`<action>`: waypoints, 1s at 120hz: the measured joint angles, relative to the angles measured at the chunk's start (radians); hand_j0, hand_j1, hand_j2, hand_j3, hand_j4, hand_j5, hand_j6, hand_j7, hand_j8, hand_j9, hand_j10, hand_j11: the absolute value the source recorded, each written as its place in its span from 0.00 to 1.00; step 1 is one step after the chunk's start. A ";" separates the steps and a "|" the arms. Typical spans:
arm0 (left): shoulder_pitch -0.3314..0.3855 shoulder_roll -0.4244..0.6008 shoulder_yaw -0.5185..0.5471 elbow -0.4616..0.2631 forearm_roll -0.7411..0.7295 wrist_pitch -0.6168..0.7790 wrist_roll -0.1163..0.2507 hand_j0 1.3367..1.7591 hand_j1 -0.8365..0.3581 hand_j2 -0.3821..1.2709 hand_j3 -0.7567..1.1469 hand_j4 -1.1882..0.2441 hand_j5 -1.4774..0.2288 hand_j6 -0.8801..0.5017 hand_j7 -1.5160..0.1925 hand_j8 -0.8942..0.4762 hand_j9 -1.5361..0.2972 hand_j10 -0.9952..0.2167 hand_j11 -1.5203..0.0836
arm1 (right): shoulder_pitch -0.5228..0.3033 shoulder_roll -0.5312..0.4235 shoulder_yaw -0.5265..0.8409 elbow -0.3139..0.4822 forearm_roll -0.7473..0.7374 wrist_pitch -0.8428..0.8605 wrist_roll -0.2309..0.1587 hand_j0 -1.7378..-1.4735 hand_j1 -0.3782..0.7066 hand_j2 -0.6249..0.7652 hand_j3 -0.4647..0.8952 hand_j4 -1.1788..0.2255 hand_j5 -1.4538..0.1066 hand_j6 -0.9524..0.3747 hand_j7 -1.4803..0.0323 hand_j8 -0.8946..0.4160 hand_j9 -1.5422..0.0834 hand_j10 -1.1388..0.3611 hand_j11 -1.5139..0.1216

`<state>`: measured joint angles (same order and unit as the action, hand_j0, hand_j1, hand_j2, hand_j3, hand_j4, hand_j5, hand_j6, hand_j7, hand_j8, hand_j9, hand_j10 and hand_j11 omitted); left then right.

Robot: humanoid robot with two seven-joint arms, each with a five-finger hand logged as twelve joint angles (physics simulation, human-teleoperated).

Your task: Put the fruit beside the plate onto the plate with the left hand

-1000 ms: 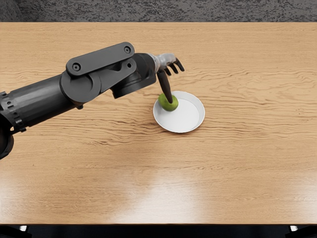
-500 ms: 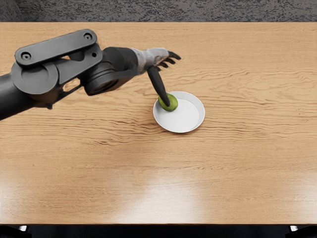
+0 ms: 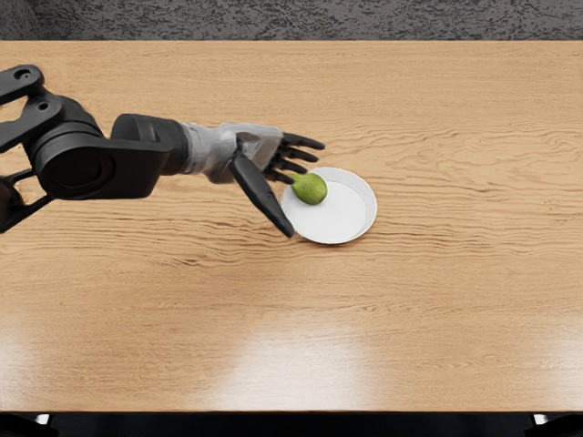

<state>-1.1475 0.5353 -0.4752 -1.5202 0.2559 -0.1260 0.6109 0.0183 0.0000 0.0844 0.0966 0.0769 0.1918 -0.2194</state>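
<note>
A small green fruit (image 3: 310, 188) lies on the white plate (image 3: 346, 218), close to the plate's left rim. My left hand (image 3: 278, 173) hovers just left of the plate, its arm reaching in from the left edge. The fingers (image 3: 301, 143) are spread and hold nothing; the thumb points down toward the table beside the plate's rim. Fruit and hand are apart, with a small gap between them.
The wooden table (image 3: 291, 300) stretches wide around the plate. A dark floor strip (image 3: 291, 18) runs along the far edge. My bulky left forearm (image 3: 100, 159) hangs over the table's left part.
My left hand has let go of the fruit and drawn back to the left and lower. The arm has swung down toward the left edge. The fruit stays on the plate.
</note>
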 joint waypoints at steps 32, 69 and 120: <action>0.079 0.182 -0.075 -0.020 -0.222 -0.226 0.000 0.76 0.94 0.24 0.40 0.79 0.82 0.60 0.84 0.61 0.80 0.77 0.90 | 0.000 0.000 0.000 0.000 0.000 0.000 0.000 0.30 0.03 0.45 0.34 0.84 0.93 0.72 0.98 0.68 0.95 0.76 0.93; 0.124 0.399 -0.091 -0.020 -0.422 -0.444 0.000 0.76 0.94 0.24 0.40 0.79 0.82 0.60 0.84 0.61 0.80 0.77 0.90 | 0.003 0.000 0.000 0.002 0.000 0.000 0.000 0.30 0.03 0.45 0.34 0.84 0.93 0.72 0.98 0.68 0.95 0.76 0.93; 0.167 0.551 -0.084 0.024 -0.459 -0.485 0.000 0.76 0.94 0.24 0.40 0.79 0.83 0.60 0.85 0.61 0.80 0.78 0.90 | 0.005 0.000 0.000 0.003 0.000 0.000 0.000 0.30 0.03 0.45 0.34 0.84 0.93 0.72 0.98 0.68 0.95 0.76 0.93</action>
<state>-0.9805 1.0864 -0.5596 -1.4960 -0.2028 -0.6111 0.6109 0.0230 0.0000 0.0844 0.0997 0.0767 0.1917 -0.2194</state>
